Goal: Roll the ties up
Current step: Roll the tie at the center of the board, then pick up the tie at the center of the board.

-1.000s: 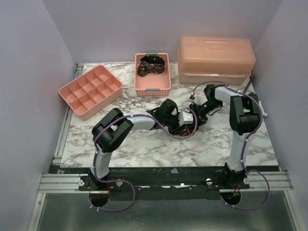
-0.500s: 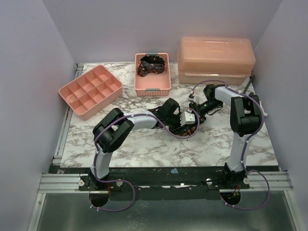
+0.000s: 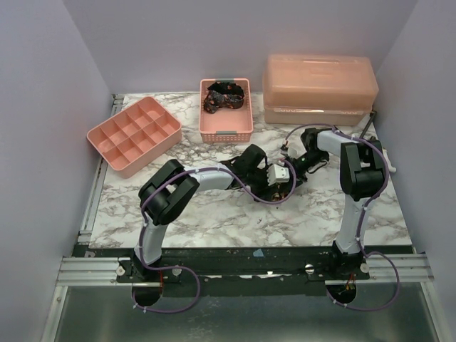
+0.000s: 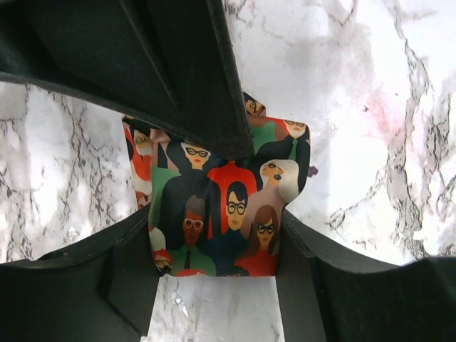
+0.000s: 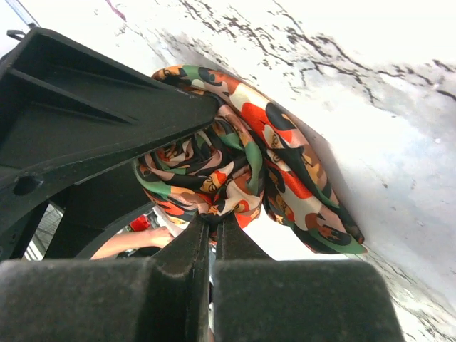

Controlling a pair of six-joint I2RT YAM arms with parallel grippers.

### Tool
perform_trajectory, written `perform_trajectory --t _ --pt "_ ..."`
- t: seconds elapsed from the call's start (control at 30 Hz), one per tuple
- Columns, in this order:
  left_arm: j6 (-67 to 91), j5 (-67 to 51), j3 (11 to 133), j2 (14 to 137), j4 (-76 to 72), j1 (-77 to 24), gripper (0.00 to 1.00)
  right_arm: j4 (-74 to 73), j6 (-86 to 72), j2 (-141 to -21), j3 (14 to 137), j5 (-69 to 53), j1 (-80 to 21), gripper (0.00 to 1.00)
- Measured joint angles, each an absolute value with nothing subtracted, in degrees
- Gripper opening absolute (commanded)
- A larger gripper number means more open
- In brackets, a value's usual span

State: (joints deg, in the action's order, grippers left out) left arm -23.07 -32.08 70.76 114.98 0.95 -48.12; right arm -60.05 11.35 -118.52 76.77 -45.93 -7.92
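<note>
The tie (image 3: 275,190), printed with faces in red, orange and green, is coiled into a roll at mid-table between both grippers. My left gripper (image 4: 214,239) holds the tie (image 4: 222,203) across its width, and the cloth touches both fingers. My right gripper (image 5: 212,217) is shut, pinching the cloth at the outer edge of the roll. In the overhead view the left gripper (image 3: 271,182) and right gripper (image 3: 288,169) meet over the roll and hide most of it. A second, darker tie (image 3: 224,95) lies bundled in the pink basket (image 3: 226,132).
A pink divided organiser tray (image 3: 133,134) sits at the back left. A large pink lidded box (image 3: 319,89) stands at the back right. Purple walls close in the table on three sides. A black finger of the right gripper (image 4: 182,71) crosses the top of the left wrist view.
My right gripper's jaws have closed onto the outer edge of the roll. The right wrist has shifted slightly toward the left gripper. The roll stays in place.
</note>
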Motion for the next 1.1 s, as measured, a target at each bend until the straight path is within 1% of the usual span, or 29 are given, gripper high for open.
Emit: perform_trajectory --t 0.03,0.07,0.1,0.13,0.17,0.2,0.23,0.33,0.37,0.4,0.6,0.8,0.97,1.0,1.1 --pt "-22.85 -32.47 71.29 115.28 1.06 -48.12 0.46 -60.07 11.31 -118.54 76.75 -45.67 -7.9 0.01" --pt "-22.68 -32.71 71.81 115.61 1.08 -48.12 0.38 -60.05 11.22 -118.61 76.75 -45.43 -7.84 0.01" --pt "-22.59 -33.01 72.36 115.96 1.23 -48.12 0.31 -60.07 11.09 -118.74 76.79 -45.23 -7.75 0.04" --pt "-22.44 -33.23 72.99 116.44 1.61 -48.12 0.23 -60.14 10.98 -118.89 76.93 -45.15 -7.66 0.14" --pt "-22.46 -33.56 73.63 116.81 2.35 -48.12 0.19 -60.34 10.96 -119.07 77.28 -44.99 -7.6 0.26" --pt "-22.41 -33.65 74.24 117.03 3.07 -48.12 0.15 -60.69 11.0 -119.17 77.67 -44.84 -7.53 0.35" --pt "-22.44 -33.65 74.63 117.21 3.42 -48.12 0.11 -60.97 11.22 -119.2 78.0 -44.4 -7.35 0.46" --pt "-22.92 -33.63 75.07 117.36 3.95 -48.01 0.05 -61.58 12.1 -119.2 78.39 -43.53 -5.58 0.74" --pt "-23.38 -33.61 75.09 117.36 4.01 -48.01 0.05 -61.84 12.36 -119.24 78.39 -43.48 -4.75 0.81" --pt "-23.88 -33.58 75.11 117.45 4.01 -48.01 0.04 -62.59 12.86 -119.28 78.39 -44.53 -4.16 0.85" --pt "-25.74 -33.63 75.16 117.58 4.25 -48.05 0.04 -63.88 14.2 -119.2 78.63 -46.13 1.48 0.9" --pt "-26.24 -33.63 75.18 117.58 4.38 -48.1 0.04 -62.26 12.53 -119.35 78.59 -47.0 1.61 0.9" --pt "-26.37 -33.63 75.66 117.71 5.04 -48.1 0.04 -61.36 13.47 -121.36 77.95 -51.51 0.78 0.72" --pt "-26.37 -33.63 75.85 117.78 5.28 -48.1 0.04 -61.49 14.11 -122.1 77.69 -52.97 0.64 0.7" --pt "-26.39 -33.63 76.18 117.89 5.72 -48.1 0.04 -61.76 16.49 -123.02 76.07 -56.84 0.47 0.68"
